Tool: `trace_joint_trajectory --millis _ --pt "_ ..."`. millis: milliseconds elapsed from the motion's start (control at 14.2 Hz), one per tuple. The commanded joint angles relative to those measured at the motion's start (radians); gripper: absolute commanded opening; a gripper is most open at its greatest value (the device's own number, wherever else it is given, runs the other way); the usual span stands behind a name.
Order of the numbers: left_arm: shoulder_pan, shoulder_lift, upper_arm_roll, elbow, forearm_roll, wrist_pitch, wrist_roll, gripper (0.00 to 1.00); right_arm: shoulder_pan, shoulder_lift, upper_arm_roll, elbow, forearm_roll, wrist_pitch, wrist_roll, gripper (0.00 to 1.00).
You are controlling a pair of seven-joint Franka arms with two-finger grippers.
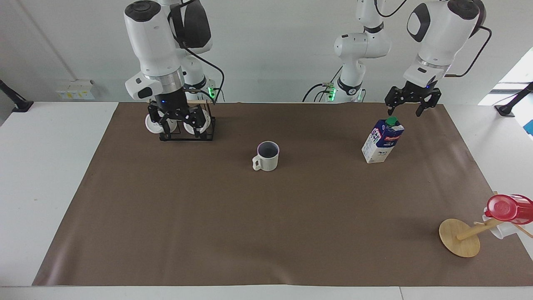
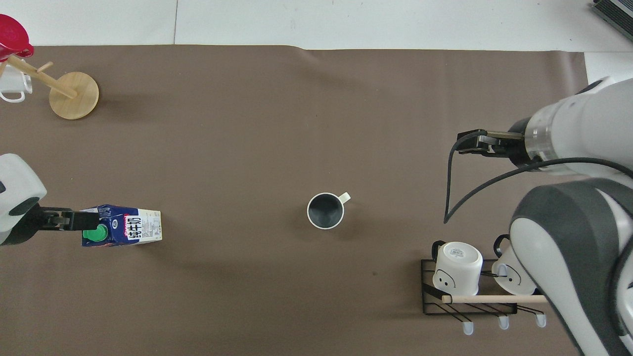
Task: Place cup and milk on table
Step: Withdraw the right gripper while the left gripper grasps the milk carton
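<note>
The cup [image 1: 266,156] is a cream-white mug with a dark inside. It stands upright on the brown mat of the table [image 1: 266,233], near the middle, with nothing holding it; it also shows in the overhead view [image 2: 325,211]. The milk [image 1: 382,140] stands upright on the mat toward the left arm's end, also free [image 2: 123,226]. My left gripper [image 1: 410,106] hangs open and empty in the air just above the carton's green cap, not touching it. My right gripper [image 1: 177,121] is open and empty in the air beyond the mug rack, on the side away from the robots, well apart from the cup.
A black wire rack [image 1: 187,135] with a wooden rail holds two white mugs, near the robots toward the right arm's end [image 2: 470,296]. A wooden mug tree [image 1: 460,237] with a red cup [image 1: 508,208] stands farthest from the robots at the left arm's end.
</note>
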Motion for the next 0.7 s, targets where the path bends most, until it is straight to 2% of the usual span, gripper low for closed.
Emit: trace_joint_trajectory --millis 0,211,634 --pt "-0.019 -0.027 0.011 -0.028 -0.002 0.015 0.011 1.0 -0.055 -0.018 0.01 0.041 -0.008 -0.085 -0.067 1.0" --pt "-0.02 -0.028 0.011 -0.041 -0.002 0.029 0.011 1.0 -0.115 -0.026 0.01 0.05 0.006 -0.131 -0.143 1.0" --pt "-0.02 -0.1 0.006 -0.187 -0.002 0.156 0.011 1.0 -0.247 -0.031 0.01 0.052 0.01 -0.201 -0.267 1.0"
